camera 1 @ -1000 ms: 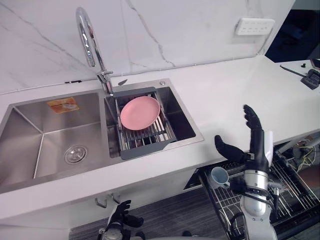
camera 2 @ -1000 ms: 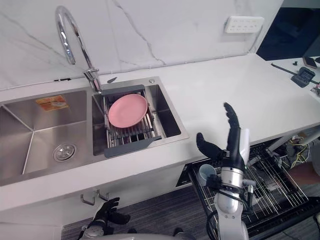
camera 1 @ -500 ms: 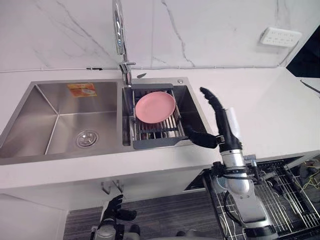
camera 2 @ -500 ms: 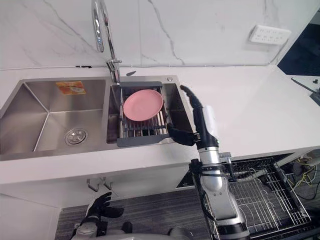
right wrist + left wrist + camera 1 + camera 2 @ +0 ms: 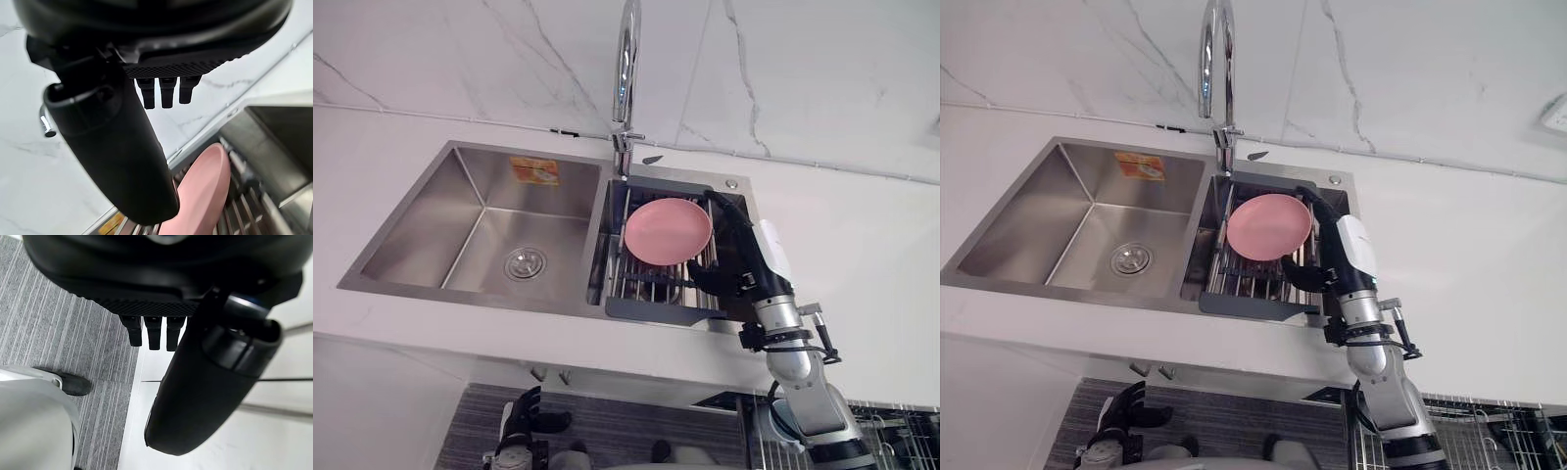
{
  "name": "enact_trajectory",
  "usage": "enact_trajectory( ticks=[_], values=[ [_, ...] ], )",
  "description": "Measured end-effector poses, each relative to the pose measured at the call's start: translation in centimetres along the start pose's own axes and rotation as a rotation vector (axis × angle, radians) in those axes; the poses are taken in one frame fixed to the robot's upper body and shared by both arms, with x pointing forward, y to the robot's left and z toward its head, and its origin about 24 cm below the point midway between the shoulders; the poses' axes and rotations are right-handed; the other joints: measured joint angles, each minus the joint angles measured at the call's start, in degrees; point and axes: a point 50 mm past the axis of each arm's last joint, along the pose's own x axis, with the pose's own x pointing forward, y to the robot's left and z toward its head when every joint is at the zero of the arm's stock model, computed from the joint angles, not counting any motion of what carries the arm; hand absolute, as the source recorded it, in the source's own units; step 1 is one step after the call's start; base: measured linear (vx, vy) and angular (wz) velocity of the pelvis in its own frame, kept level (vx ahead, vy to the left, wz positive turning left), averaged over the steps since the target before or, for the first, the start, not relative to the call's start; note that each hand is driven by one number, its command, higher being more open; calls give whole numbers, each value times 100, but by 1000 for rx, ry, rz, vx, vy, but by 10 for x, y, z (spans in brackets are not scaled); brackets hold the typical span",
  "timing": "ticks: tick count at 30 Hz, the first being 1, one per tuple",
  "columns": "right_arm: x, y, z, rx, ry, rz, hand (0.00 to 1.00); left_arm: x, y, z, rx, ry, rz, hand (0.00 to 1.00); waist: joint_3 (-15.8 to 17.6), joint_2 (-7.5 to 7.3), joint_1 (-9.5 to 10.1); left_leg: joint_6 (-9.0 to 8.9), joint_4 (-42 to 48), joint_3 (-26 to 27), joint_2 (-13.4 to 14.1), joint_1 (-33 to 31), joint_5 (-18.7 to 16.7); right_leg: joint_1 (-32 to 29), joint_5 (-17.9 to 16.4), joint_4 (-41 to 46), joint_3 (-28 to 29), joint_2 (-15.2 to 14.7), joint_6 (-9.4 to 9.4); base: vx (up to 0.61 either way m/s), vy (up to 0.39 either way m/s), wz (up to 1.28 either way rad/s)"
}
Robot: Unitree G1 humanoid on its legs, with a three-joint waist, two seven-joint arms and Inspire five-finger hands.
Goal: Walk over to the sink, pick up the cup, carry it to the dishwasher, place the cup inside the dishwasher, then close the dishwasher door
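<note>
Pink plate; dark grey rack; silver sink. White wall with thin grey veins. Grey floor in fine stripes.

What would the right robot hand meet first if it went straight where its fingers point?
Likely the marble wall behind the sink; the pink plate lies just off that line, by the thumb. Depth is unclear.

Pink plate lies on grey rack near faucet.

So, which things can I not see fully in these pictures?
Right basin: floor hidden under drainer, plate and right robot hand, eye views.
Dishwasher rack: cut off by the bottom edge, eye views.
Tap: top cut off by the upper edge, eye views.
</note>
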Motion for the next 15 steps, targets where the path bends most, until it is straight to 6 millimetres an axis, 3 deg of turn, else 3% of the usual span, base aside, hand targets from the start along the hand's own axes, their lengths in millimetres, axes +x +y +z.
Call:
enact_trajectory(
  ticks=[15],
  values=[
    [-8,3,-22,-58,78,60,90,0,-1,0,26,-4,-15,90,-12,10,-17,22,-95,-48,-45,53,15,324,222,-507,-99,-84,81,-5,18,4]
  ],
)
